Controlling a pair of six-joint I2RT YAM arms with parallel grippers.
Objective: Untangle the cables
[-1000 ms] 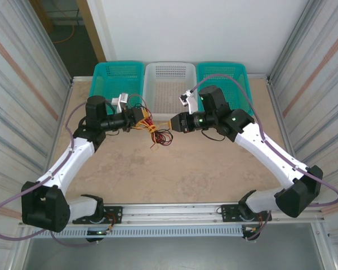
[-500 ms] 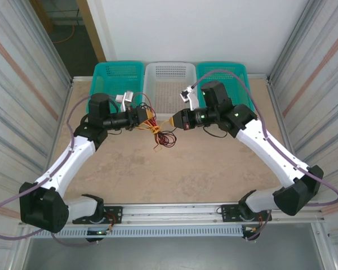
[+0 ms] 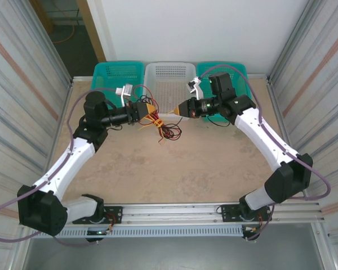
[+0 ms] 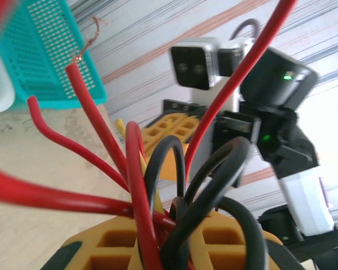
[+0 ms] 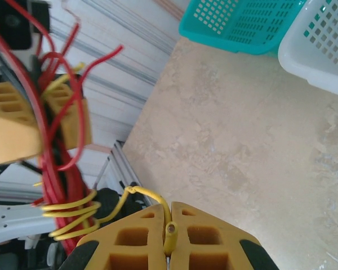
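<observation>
Left fingers, right fingers nearer baskets — cables clamped.

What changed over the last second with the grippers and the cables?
The left gripper and right gripper moved toward the baskets, carrying the cables along. The right gripper closed on a yellow cable. The left gripper kept its hold on the cables; the baskets stayed put.

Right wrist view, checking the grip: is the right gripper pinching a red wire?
No, the right gripper is shut on the end of a yellow wire.
</observation>
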